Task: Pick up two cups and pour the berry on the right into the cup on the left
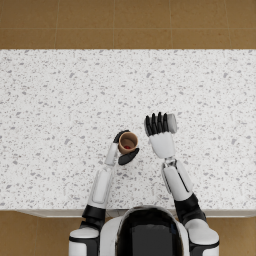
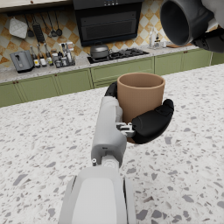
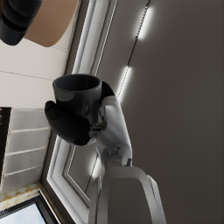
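Brown cup (image 1: 128, 142) sits upright in the left hand (image 1: 126, 148), gripped over the speckled bench (image 1: 55, 100), a red berry (image 1: 128, 147) inside. Just right of the brown cup, the right hand (image 1: 159, 125) grips a grey cup (image 1: 171, 123), tipped on its side.

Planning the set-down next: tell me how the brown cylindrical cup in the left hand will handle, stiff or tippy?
The brown cylindrical cup probably stays stiff: its wall looks undented in the left hand. Straight sides suggest it stands steadily, though they may slip. It seems light.
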Controlling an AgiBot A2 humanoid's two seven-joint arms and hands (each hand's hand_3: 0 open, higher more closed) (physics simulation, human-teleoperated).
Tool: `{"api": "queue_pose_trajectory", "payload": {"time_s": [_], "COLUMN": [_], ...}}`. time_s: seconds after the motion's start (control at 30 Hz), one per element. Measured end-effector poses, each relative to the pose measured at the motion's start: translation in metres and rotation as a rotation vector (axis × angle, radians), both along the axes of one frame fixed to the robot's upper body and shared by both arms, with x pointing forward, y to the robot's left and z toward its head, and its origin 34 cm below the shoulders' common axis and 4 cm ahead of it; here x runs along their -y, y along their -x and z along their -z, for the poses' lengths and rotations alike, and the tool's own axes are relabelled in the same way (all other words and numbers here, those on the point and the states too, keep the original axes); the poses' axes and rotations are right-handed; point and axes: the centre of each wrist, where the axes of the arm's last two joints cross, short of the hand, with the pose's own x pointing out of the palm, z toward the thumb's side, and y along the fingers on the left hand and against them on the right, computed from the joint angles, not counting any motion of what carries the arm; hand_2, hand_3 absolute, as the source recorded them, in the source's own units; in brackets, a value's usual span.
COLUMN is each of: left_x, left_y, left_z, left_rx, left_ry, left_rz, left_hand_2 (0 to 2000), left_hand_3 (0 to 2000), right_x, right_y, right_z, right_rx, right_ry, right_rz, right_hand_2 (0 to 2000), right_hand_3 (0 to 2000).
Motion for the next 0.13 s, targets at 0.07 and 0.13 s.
{"api": "queue_pose_trajectory", "payload": {"time_s": [0.07,0.13], "left_x": [0.0000,0.0000], "left_y": [0.0000,0.0000], "left_z": [0.0000,0.0000], "left_rx": [0.000,0.000], "left_ry": [0.000,0.000], "left_rz": [0.000,0.000], "left_hand_2": [2000,2000], "left_hand_3": [1280,1280], "right_x": [0.0000,0.0000], "right_y": [0.0000,0.0000], "right_z": [0.0000,0.0000], "right_rx": [0.000,0.000], "right_ry": [0.000,0.000], "right_rz": [0.000,0.000], "right_hand_2": [2000,2000], "right_hand_3": [1280,1280]}}
